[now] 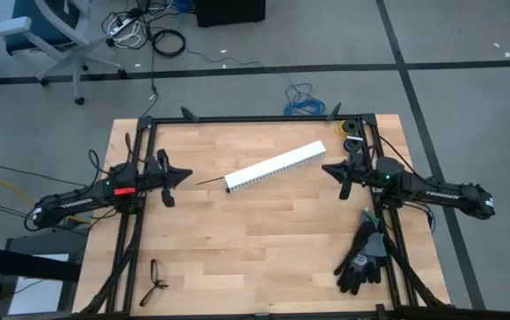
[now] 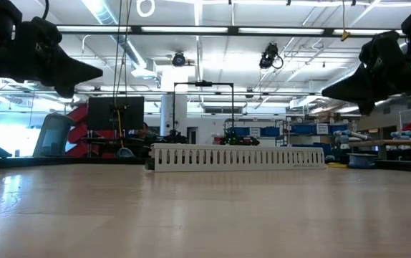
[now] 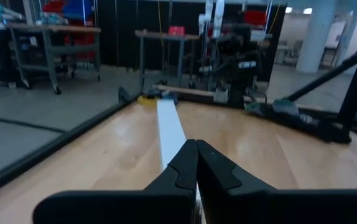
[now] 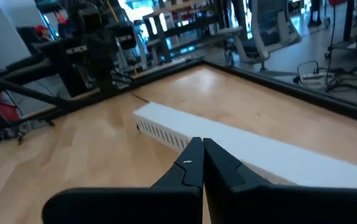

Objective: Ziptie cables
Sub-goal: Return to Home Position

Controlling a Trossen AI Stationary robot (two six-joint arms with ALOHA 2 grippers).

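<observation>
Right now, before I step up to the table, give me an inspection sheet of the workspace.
Surface: wooden table top, black frame round it.
Job's things: white duct lies slanted mid-table, cover on; wire bundle and ziptie not seen; a thin dark strand pokes from its end nearer the left arm.
Clutter: gloves beside the right arm; eyeglasses at the left arm's side; dark roll at a corner behind the right arm.
Hands: left hand and right hand shut, empty, raised clear of the duct, one each side.
Cables: blue coil and black cords on the floor beyond the table.
Surroundings: office chair; shelving; no person seen.
</observation>
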